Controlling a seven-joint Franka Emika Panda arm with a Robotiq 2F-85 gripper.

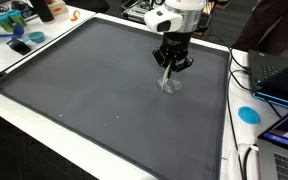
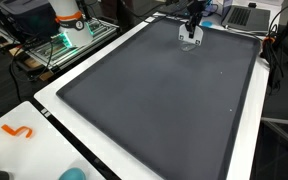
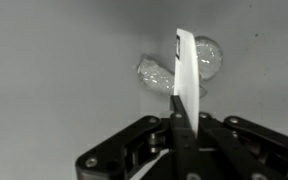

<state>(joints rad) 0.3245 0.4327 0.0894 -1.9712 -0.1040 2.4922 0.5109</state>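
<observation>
Gripper (image 1: 171, 62) hangs upper right of centre over the grey mat (image 1: 74, 90) in an exterior view, jaws clenched on a thin white strip (image 3: 186, 65). In the wrist view the strip runs up mid-frame, its tip over a clear item (image 3: 209, 55) resting on the mat. A blue disc (image 1: 248, 113) lies at the right edge, off the mat.

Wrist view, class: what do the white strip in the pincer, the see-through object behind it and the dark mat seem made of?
White strip: probably smooth opaque plastic; it gleams evenly. See-through object: clear plastic or glass, cannot tell which; the mat shows through, with bright glints. Mat: matte grey, perhaps rubber or fabric; no glare.
</observation>
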